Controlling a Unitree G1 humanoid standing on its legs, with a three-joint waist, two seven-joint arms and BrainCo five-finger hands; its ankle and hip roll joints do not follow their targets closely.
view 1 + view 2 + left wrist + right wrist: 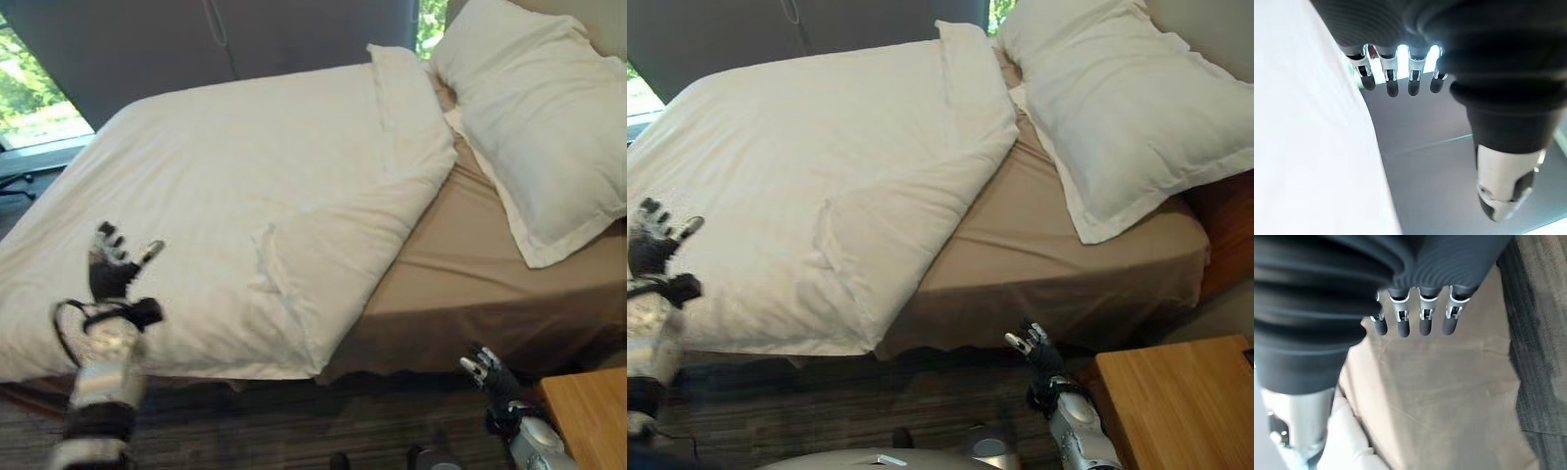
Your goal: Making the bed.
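A white duvet (245,196) covers the left part of the bed, its right edge folded back in a slanted line, so the tan sheet (460,264) lies bare beside it. A large white pillow (539,117) leans at the head on the right. My left hand (113,269) is raised over the duvet's near left edge, fingers (1392,87) straight and spread, holding nothing. My right hand (487,374) hangs low by the bed's near side, below the sheet's drape (1449,396), fingers (1425,325) relaxed and empty.
A wooden nightstand (1176,406) stands at the lower right, close beside my right arm. Dark striped carpet (294,421) runs along the bed's near side. A grey wall (196,39) and a window (24,98) lie beyond the bed's far side.
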